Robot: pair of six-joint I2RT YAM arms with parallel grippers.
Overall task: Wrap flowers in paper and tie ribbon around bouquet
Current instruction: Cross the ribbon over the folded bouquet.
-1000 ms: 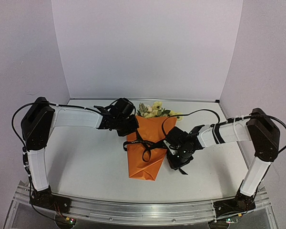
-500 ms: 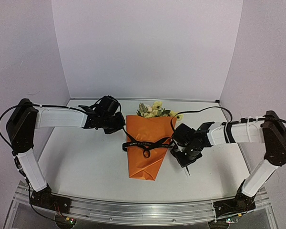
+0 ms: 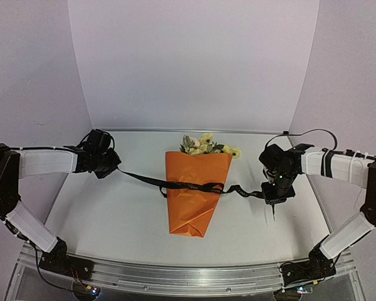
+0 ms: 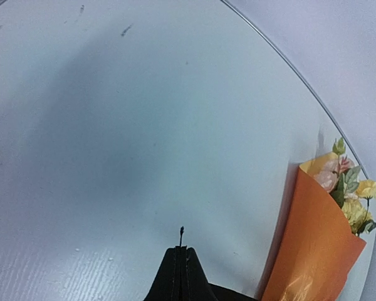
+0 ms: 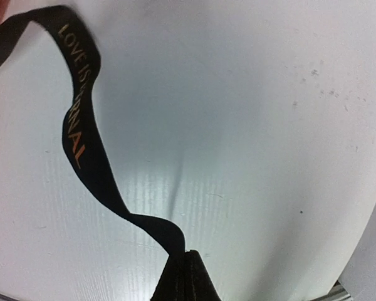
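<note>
Bouquet (image 3: 191, 210) lies at the centre of the worktop (image 3: 113, 216), orange paper (image 3: 197, 169) cone narrowing toward the near edge. Flowers (image 3: 203, 145) show at the wide far end.

Ribbon (image 3: 194, 185) crosses the cone at mid-height and runs out to both sides, with a knot or twist at the cone's right edge.

Left fingers (image 3: 113, 168) are pressed fully together on the ribbon's left end, well apart from the cone; a short black tip pokes out between them in the left wrist view.

Right fingers (image 3: 274, 195) are likewise clamped together on the right end. The lettered strip curls away from them in the right wrist view.
</note>
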